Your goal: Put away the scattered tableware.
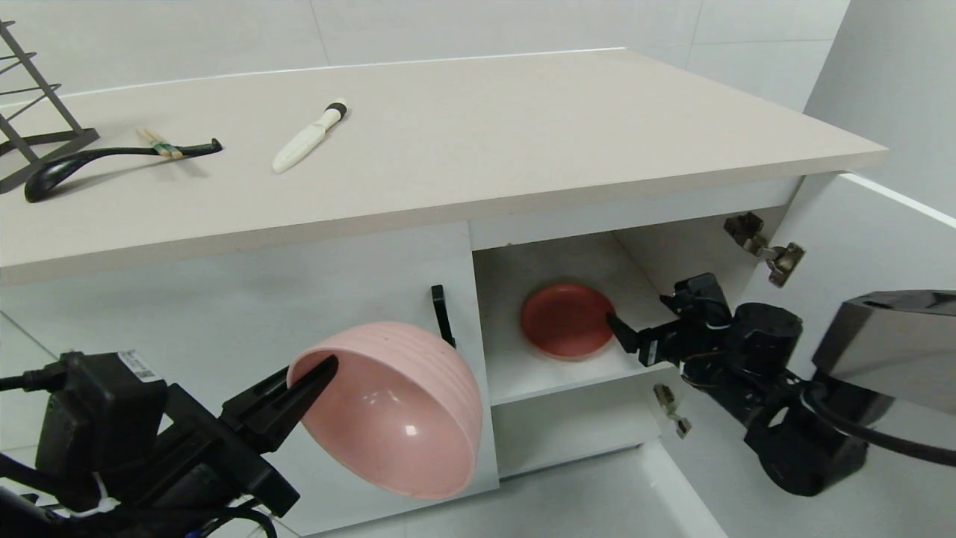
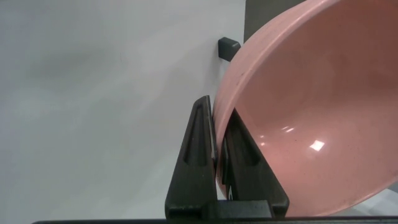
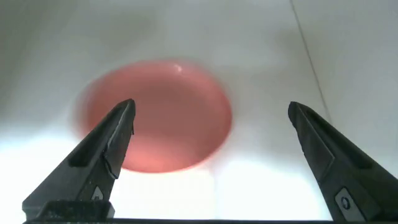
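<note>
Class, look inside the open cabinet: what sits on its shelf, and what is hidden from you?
A round red plate lies flat on the white shelf, with the open right hand just in front. The shelf's part behind that hand is covered.

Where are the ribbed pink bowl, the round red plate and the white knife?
ribbed pink bowl (image 1: 392, 426), head view, inner wall.
round red plate (image 1: 565, 320), head view, centre.
white knife (image 1: 308, 138), head view, middle.

So the right gripper (image 3: 209, 106) has its jaws wide open with bare white cabinet shelf (image 1: 538, 373) either side and just the shallow round red plate (image 1: 566, 320) dead ahead, but the pink ribbed bowl (image 1: 403, 418) pinched in the left gripper (image 1: 326, 366) crowds the black handle (image 1: 442, 314) of the closed door (image 1: 224, 314) just past its jaws.
</note>
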